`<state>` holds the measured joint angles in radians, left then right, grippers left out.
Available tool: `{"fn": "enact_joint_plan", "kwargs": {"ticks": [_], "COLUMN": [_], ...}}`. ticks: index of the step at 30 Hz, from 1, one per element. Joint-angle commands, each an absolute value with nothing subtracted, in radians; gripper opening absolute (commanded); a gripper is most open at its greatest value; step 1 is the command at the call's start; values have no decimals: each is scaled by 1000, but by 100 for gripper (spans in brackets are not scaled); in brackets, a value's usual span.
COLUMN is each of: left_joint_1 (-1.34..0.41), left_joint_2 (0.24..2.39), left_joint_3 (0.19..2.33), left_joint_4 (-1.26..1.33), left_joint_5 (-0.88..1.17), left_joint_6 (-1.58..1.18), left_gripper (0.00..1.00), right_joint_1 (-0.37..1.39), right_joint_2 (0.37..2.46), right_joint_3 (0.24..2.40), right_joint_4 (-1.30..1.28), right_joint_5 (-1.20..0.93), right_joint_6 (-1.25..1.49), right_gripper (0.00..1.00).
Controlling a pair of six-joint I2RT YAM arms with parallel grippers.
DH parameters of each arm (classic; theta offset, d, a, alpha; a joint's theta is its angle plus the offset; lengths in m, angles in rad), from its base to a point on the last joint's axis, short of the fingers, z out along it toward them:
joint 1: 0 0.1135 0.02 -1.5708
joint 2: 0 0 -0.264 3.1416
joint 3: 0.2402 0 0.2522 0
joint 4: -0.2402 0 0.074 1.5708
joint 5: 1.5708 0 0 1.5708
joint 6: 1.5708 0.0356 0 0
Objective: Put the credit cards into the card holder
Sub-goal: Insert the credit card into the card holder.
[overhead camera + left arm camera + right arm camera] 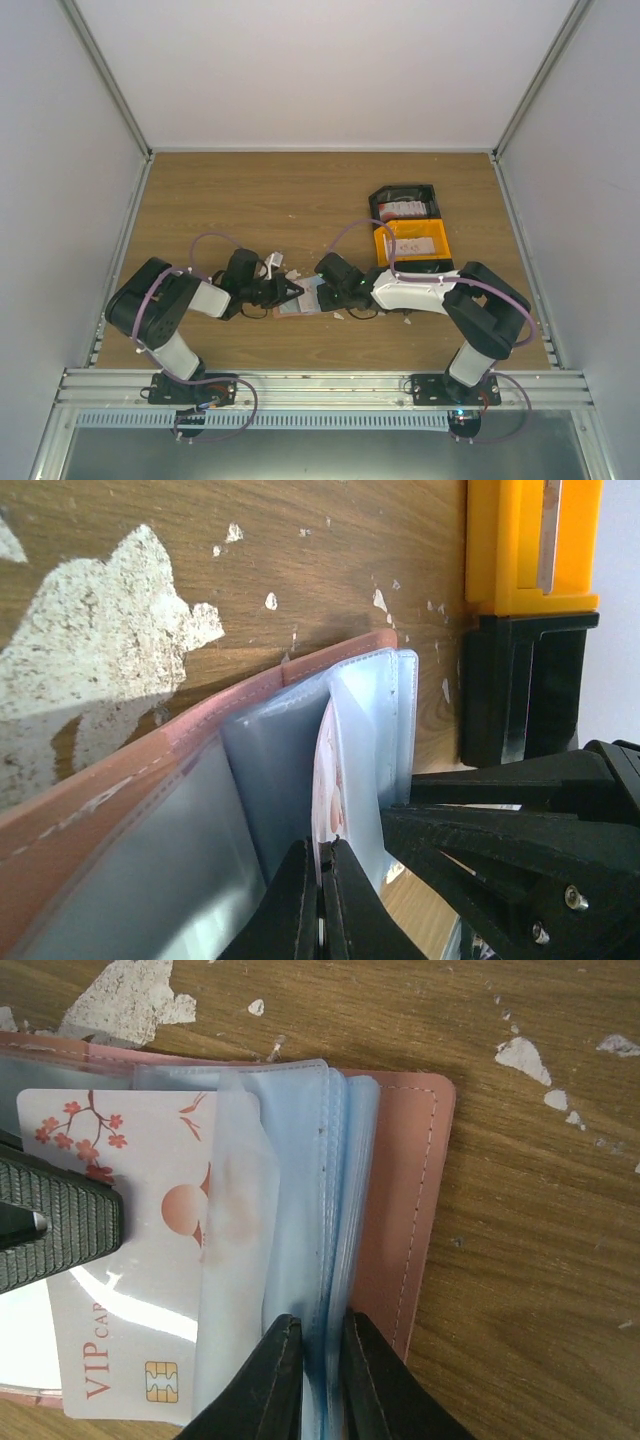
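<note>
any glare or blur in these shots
Right wrist: glare washes out the lower left of the VIP card. Left wrist: near the lens, the sleeves of the card holder are blurred. Top external: even light, no glare.

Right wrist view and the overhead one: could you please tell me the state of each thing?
card holder, open, sleeves fanned
VIP card, partly slid into a sleeve
left gripper, fingers shut on VIP card
right gripper, fingers shut on card holder sleeves
orange bin, holds whitish cards
black bin, holds red-and-white cards
</note>
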<state>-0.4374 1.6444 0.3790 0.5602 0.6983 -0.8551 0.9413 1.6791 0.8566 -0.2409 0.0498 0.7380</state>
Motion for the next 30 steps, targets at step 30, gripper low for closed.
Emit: {"fn": "enact_joint_plan", "kwargs": {"ticks": [30], "left_joint_1": [-518], "left_joint_2": [1607], "left_joint_3": [422], "left_joint_4": [390], "left_joint_5": [597], "left_joint_6": [-764], "left_gripper": [32], "right_joint_1": [937], "right_joint_2": [1536], "right_joint_3": [817], "right_joint_4": [-302], "right_joint_5": [177], "right_joint_6": [799], "right_gripper": [41]}}
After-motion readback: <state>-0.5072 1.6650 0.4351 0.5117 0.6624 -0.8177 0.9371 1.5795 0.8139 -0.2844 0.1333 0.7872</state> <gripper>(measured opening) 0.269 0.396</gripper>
